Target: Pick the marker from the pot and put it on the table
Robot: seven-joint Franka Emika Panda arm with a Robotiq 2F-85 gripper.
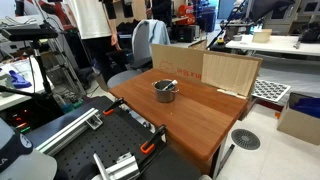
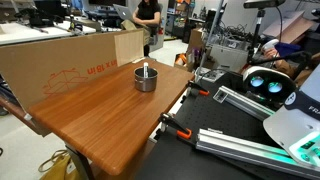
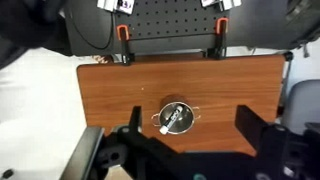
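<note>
The small silver pot [image 3: 176,117] stands on the reddish-brown table [image 3: 110,95], near its middle. The marker [image 3: 171,117] lies slanted inside the pot, its pale end towards the rim. My gripper [image 3: 188,110] is open and empty, high above the table, with its two dark fingers either side of the pot in the wrist view. The pot also shows in both exterior views [image 1: 165,91] [image 2: 146,79], with the marker's end sticking up out of it [image 1: 169,84] [image 2: 146,68]. The gripper is at the top edge of the first exterior view and out of view in the second.
A large cardboard sheet [image 1: 205,66] [image 2: 70,55] stands along one table edge. A black metal bench with rails [image 1: 95,140] [image 2: 225,135] and orange clamps [image 3: 122,35] adjoins another edge. People [image 1: 95,25] [image 2: 148,15], a chair [image 1: 150,38] and desks are behind.
</note>
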